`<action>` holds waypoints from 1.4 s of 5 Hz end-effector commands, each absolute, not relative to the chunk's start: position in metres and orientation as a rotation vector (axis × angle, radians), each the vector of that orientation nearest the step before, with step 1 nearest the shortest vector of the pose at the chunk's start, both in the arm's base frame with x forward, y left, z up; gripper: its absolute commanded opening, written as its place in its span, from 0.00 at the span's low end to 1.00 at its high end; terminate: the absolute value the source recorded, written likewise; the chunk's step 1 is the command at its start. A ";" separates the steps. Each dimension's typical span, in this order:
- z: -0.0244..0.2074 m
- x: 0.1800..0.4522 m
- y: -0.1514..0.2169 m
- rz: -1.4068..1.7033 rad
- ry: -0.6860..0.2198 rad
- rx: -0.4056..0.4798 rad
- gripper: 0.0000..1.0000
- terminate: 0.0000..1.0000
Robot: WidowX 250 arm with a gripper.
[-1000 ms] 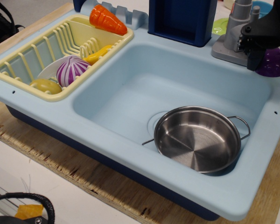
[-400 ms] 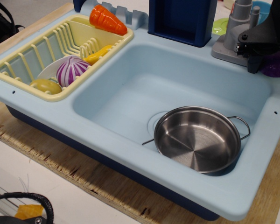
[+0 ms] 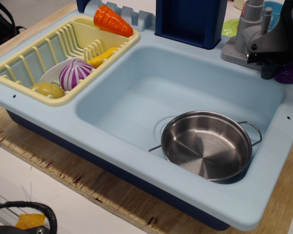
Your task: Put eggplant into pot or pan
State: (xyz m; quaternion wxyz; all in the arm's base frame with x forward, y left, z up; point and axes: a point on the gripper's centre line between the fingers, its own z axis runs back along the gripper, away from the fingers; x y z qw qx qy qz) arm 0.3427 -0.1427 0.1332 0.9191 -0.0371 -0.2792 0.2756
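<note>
The steel pan [image 3: 205, 146] sits empty in the front right corner of the light-blue sink basin [image 3: 146, 92], with wire loop handles on both sides. The purple eggplant [image 3: 289, 75] lies on the sink's back right rim, and only a small patch of it shows under the arm. My black gripper [image 3: 277, 67] is at the right edge of the view, directly over the eggplant, next to the grey faucet [image 3: 248, 30]. One dark finger [image 3: 267, 71] reaches down at the eggplant's left side. The other finger is hidden, so I cannot tell how the jaws stand.
A yellow dish rack [image 3: 19, 68] on the left holds a purple-and-white striped vegetable [image 3: 74, 73], a white plate and yellow toy foods. An orange carrot [image 3: 112, 20] lies at the back. A dark blue box [image 3: 190, 19] stands behind the basin. The wooden table edge runs along the front.
The gripper has come down a little, and it now covers more of the eggplant, so less purple shows. The pan and the rack items have not moved.
</note>
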 end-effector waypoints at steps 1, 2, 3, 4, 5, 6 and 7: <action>0.144 0.315 -0.150 0.624 -0.524 -0.070 0.00 0.00; 0.149 0.293 -0.147 0.690 -0.509 -0.066 1.00 0.00; 0.151 0.267 -0.136 0.776 -0.486 -0.031 1.00 0.00; 0.151 0.252 -0.126 0.827 -0.492 -0.014 1.00 0.00; 0.157 0.253 -0.120 0.837 -0.480 0.000 1.00 0.00; 0.157 0.255 -0.107 0.838 -0.463 0.017 1.00 0.00; 0.153 0.256 -0.099 0.843 -0.430 0.021 1.00 0.00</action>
